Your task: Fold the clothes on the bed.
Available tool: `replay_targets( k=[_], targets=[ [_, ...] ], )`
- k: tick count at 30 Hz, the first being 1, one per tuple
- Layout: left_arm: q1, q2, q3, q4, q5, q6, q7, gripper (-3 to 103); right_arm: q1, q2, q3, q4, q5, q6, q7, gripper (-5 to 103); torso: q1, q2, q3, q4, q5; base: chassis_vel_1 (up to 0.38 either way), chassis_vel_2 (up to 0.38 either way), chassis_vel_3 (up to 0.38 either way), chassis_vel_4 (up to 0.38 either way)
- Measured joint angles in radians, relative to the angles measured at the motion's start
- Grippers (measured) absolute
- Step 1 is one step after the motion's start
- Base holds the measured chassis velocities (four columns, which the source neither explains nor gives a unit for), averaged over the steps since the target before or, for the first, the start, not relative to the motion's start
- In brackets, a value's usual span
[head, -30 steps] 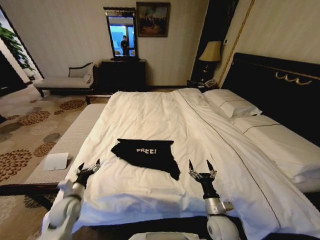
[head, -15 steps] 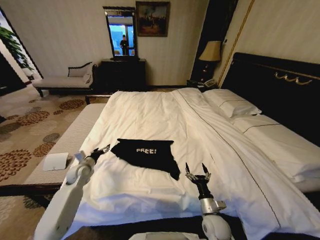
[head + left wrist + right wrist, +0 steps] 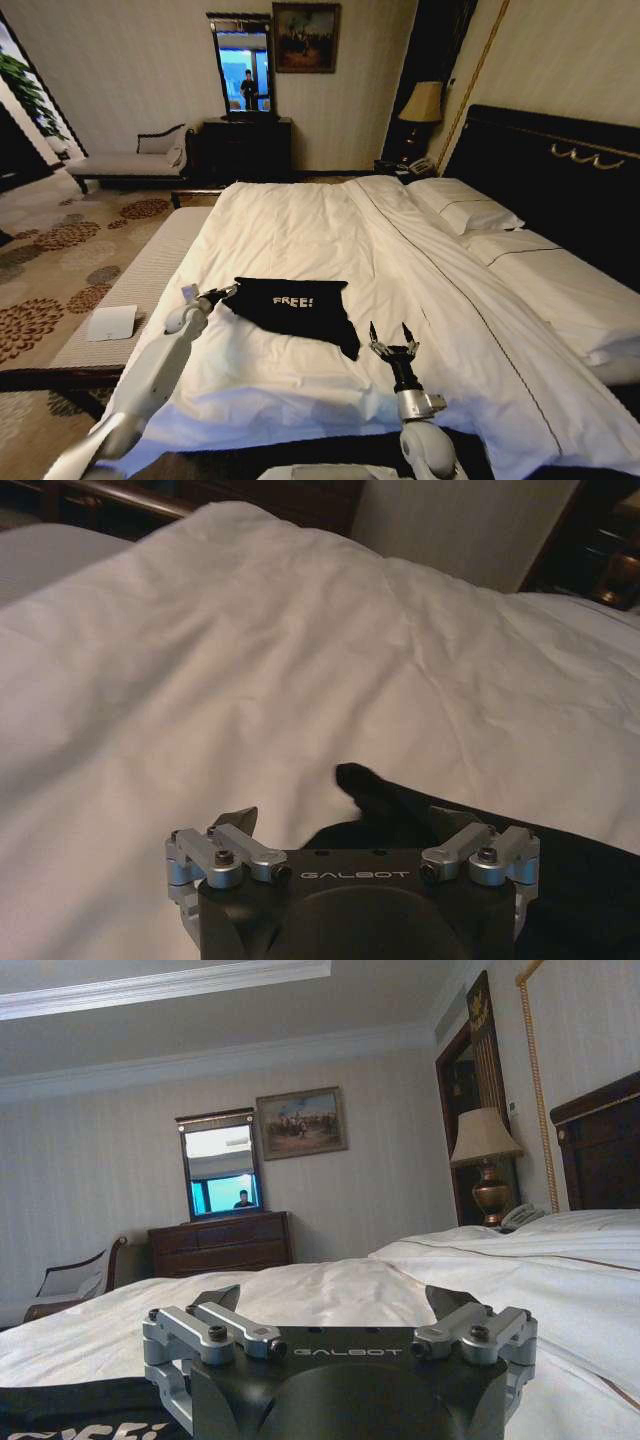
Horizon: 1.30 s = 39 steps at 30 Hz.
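The clothes are one black T-shirt (image 3: pixel 295 305) with white "FREE!" lettering, lying crumpled on the near part of the bed (image 3: pixel 300 225). My left gripper (image 3: pixel 220 295) reaches out to the shirt's left corner and is open. In the left wrist view the left gripper (image 3: pixel 345 818) straddles a dark sleeve tip of the shirt (image 3: pixel 570 880). My right gripper (image 3: pixel 392 337) is open and points forward just right of the shirt's near right corner. In the right wrist view the right gripper (image 3: pixel 333 1300) holds nothing and the shirt (image 3: pixel 70 1410) lies beside it.
A dark headboard (image 3: pixel 560 170) and white pillows (image 3: pixel 465 205) are on the right. A pale bench (image 3: pixel 140 280) with a white card (image 3: pixel 110 322) runs along the bed's left side. A chaise (image 3: pixel 130 160), a dresser (image 3: pixel 245 148) and a lamp (image 3: pixel 422 105) stand behind.
My left arm has stretched forward and to the right, bringing its gripper from the bed's near edge up to the shirt's left corner. The right gripper has shifted slightly left.
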Motion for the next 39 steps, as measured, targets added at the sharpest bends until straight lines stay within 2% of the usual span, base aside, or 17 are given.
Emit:
replay_targets(
  k=[1,2,5,8,9,12,14,17,18,19,20,22,23,26,28,30,39],
  targets=[
    [-0.012,-0.006,0.010,0.012,-0.001,0.002,0.001,97,0.000,0.000,0.000,-0.001,0.000,0.000,0.000,100,0.000,0.000,0.000,0.0000,0.0000,0.000,0.000,0.000,0.000],
    [-0.028,-0.013,0.024,0.027,-0.002,0.007,0.001,89,0.001,0.000,0.001,-0.001,0.000,0.000,0.000,100,0.000,0.000,0.000,0.0000,0.0000,0.000,0.000,0.000,0.000],
    [-0.053,-0.029,0.044,0.056,0.002,0.018,0.001,85,0.001,-0.002,0.005,-0.003,0.001,0.000,0.000,100,0.000,0.000,0.000,0.0000,0.0000,0.000,0.000,0.000,0.000],
    [-0.079,-0.046,0.052,0.090,0.013,0.027,-0.003,70,0.001,-0.003,0.011,-0.004,0.002,0.000,0.000,100,0.000,0.000,0.000,-0.0001,0.0000,0.000,0.000,0.000,0.000],
    [-0.079,-0.046,0.052,0.090,0.013,0.027,-0.003,70,0.001,-0.003,0.011,-0.004,0.002,0.000,0.000,100,0.000,0.000,0.000,-0.0001,0.0000,0.000,0.000,0.000,0.000],
    [-0.090,-0.050,0.053,0.108,0.022,0.035,-0.013,53,0.001,-0.002,0.012,-0.006,0.003,0.003,0.000,100,0.000,0.000,0.000,0.0000,0.0000,0.000,0.000,0.000,0.000],
    [-0.092,-0.050,0.053,0.113,0.024,0.036,-0.013,53,0.001,-0.001,0.012,-0.007,0.003,0.003,0.000,100,0.000,0.000,0.000,0.0000,0.0000,0.000,0.000,0.000,0.000],
    [-0.095,-0.051,0.049,0.129,0.029,0.035,-0.013,37,0.004,0.001,0.010,-0.013,0.001,0.005,0.000,100,0.000,0.000,0.000,-0.0001,0.0000,0.000,0.000,0.000,0.000],
    [-0.095,-0.051,0.049,0.129,0.029,0.035,-0.013,37,0.004,0.001,0.010,-0.013,0.001,0.005,0.000,100,0.000,0.000,0.000,-0.0001,0.0000,0.000,0.000,0.000,0.000],
    [-0.096,-0.051,0.047,0.132,0.030,0.035,-0.013,32,0.005,0.001,0.009,-0.014,0.000,0.005,0.000,100,0.000,0.000,0.000,0.0000,0.0000,0.000,0.000,0.000,0.000],
    [-0.096,-0.051,0.045,0.135,0.031,0.034,-0.013,32,0.006,0.001,0.007,-0.015,0.000,0.006,0.000,100,0.000,0.000,0.000,0.0000,0.0000,0.000,0.000,0.000,0.000],
    [-0.096,-0.049,0.037,0.138,0.036,0.029,-0.013,21,0.009,0.001,0.005,-0.017,-0.001,0.006,0.000,100,0.000,0.000,0.000,0.0000,-0.0002,0.000,0.000,0.000,0.000],
    [-0.096,-0.049,0.037,0.138,0.036,0.029,-0.013,21,0.009,0.001,0.005,-0.017,-0.001,0.006,0.000,100,0.000,0.000,0.000,0.0000,-0.0002,0.000,0.000,0.000,0.000],
    [-0.095,-0.045,0.026,0.138,0.038,0.022,-0.013,5,0.011,0.000,0.005,-0.019,-0.002,0.006,0.001,100,0.000,0.000,0.000,0.0000,-0.0002,0.000,0.000,0.000,0.000],
    [-0.094,-0.043,0.023,0.138,0.038,0.021,-0.013,5,0.011,-0.001,0.005,-0.019,-0.002,0.006,0.001,100,0.000,0.000,0.000,0.0000,-0.0001,0.000,0.000,0.000,0.000],
    [-0.088,-0.037,0.017,0.132,0.038,0.016,-0.013,0,0.012,-0.002,0.004,-0.020,-0.002,0.007,0.001,100,0.000,0.000,0.000,0.0001,-0.0002,0.000,0.000,0.000,0.000],
    [-0.079,-0.025,0.002,0.129,0.041,-0.012,0.009,0,0.013,-0.004,0.002,-0.027,-0.002,0.010,0.003,100,0.000,0.000,0.000,0.0000,0.0000,0.000,0.000,0.000,0.000]
  ],
)
